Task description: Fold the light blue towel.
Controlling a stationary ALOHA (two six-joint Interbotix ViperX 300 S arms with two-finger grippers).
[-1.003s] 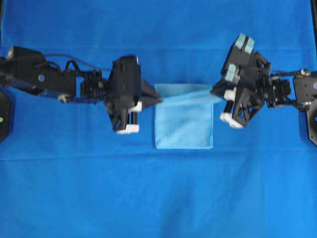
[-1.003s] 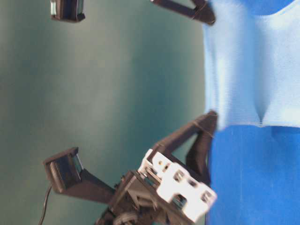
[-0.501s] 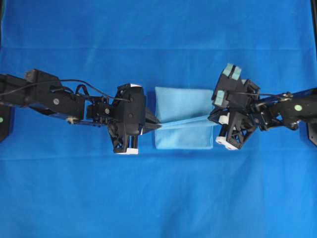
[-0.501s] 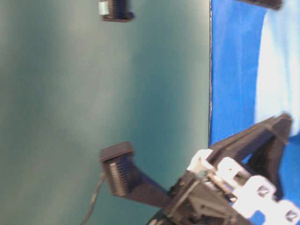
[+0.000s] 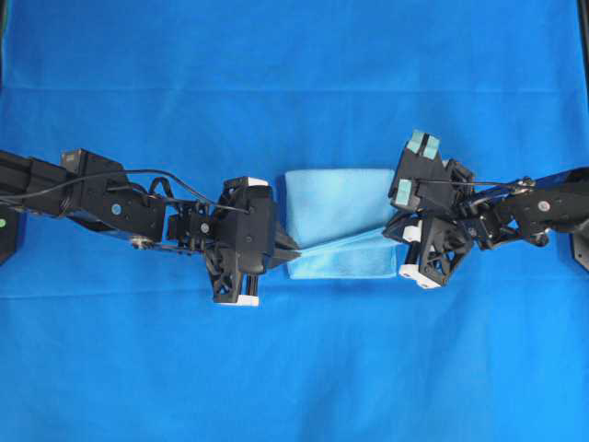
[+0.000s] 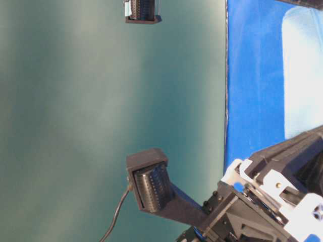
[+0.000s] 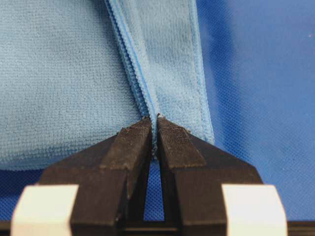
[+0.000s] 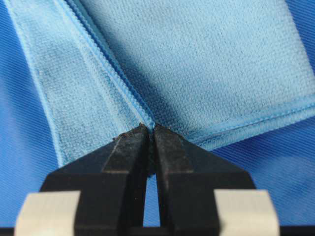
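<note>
The towel (image 5: 336, 221) is laid at mid-table on the blue covering (image 5: 294, 368), its top layer partly drawn over. One hemmed edge is pinched at opposite ends by the closed left gripper (image 7: 154, 129) and closed right gripper (image 8: 149, 132).

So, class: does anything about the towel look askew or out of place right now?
Slightly. The light blue towel has its folded-over edge running at a slant, pinched between the left gripper and right gripper. No damage shows.

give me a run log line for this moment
left gripper: shut on light blue towel | right gripper: shut on towel | fold: unfinished
</note>
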